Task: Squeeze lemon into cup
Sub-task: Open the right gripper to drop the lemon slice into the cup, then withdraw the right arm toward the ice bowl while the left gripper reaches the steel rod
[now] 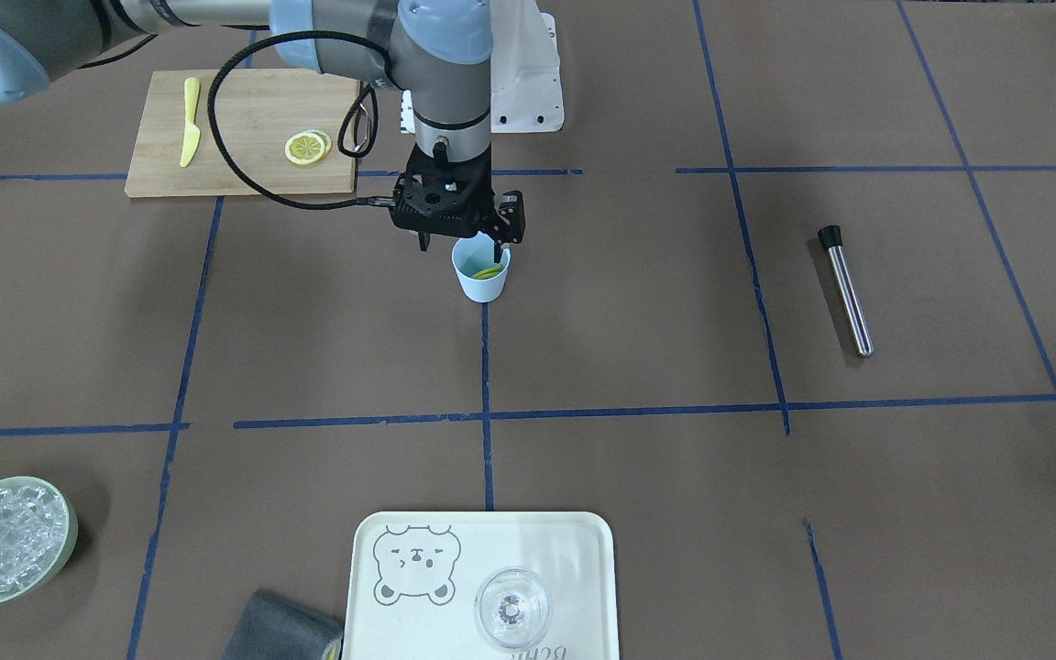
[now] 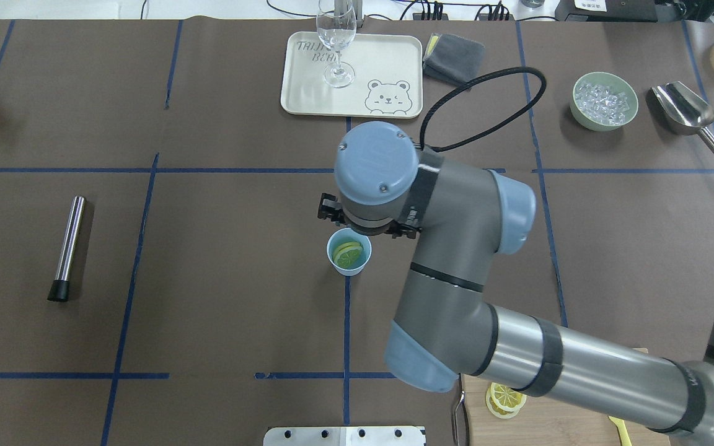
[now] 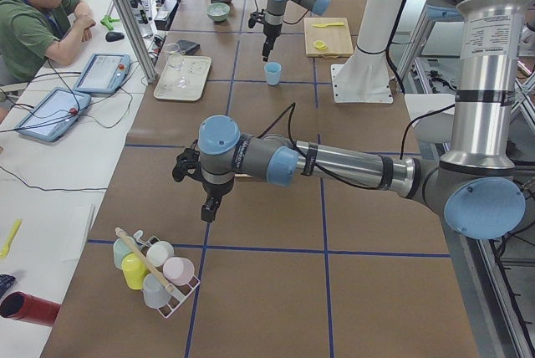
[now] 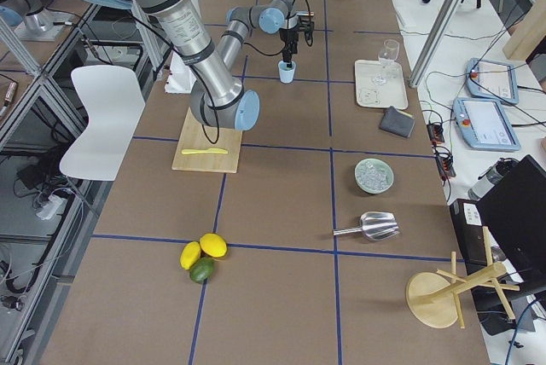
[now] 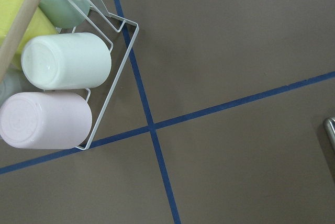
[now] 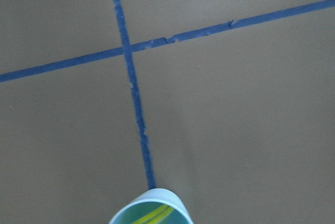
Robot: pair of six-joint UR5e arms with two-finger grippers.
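The light-blue cup (image 1: 482,285) stands near the table's middle on a blue tape line. Lime slices lie inside it, also seen from above as the lime (image 2: 349,254) in the cup (image 2: 346,270). My right gripper (image 1: 460,246) hangs directly over the cup, open, its fingers spread wider than the rim and holding nothing. The right wrist view catches only the cup's rim (image 6: 152,199). My left gripper (image 3: 208,207) hovers far off over bare table beside a rack of cups (image 3: 155,270); I cannot tell whether it is open or shut.
A cutting board (image 1: 244,133) behind the cup holds lemon slices (image 1: 307,147) and a yellow knife (image 1: 189,124). A metal muddler (image 1: 846,291), a tray (image 1: 418,623) with a clear glass (image 1: 511,608), a bowl of ice (image 1: 5,539) and a grey cloth (image 1: 280,628) lie around. A person (image 3: 33,15) sits alongside.
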